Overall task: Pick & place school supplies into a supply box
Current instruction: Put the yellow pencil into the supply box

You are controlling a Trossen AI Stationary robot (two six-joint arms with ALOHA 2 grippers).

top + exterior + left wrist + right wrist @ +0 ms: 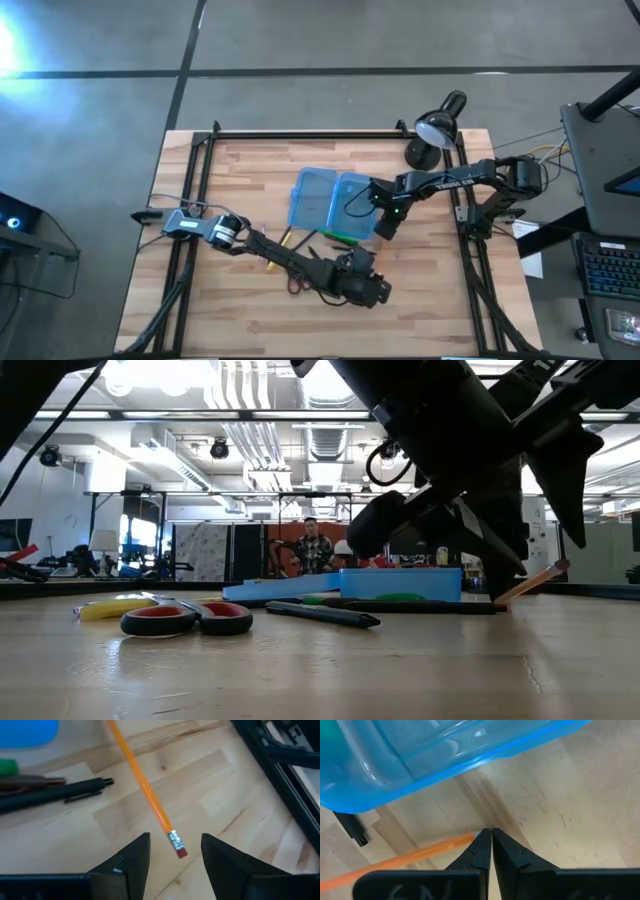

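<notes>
The orange pencil (145,785) runs slanting between my two grippers and shows tilted in the low view (530,585). My left gripper (175,840) is open over the table's middle, a little toward the near edge (368,290); its fingers stand on either side of the pencil's eraser end (179,849) without touching it. My right gripper (491,831) is shut just in front of the blue supply box (325,200). The box lies open on the table. Red-handled scissors (185,618), a black pen (60,792), a green pen (340,238) and a yellow one (115,607) lie on the wood. My right gripper pinches the orange pencil at the end away from the eraser (470,838), only at the fingertips. The fingers point almost straight down. The pencil runs off from them toward my left gripper, tilted above the table.
A black desk lamp (435,128) stands at the table's far right corner. The blue box's wall (420,760) is close beside my right gripper. Black frame rails run along the table's edges (280,765). A person shows in the room beyond (315,550).
</notes>
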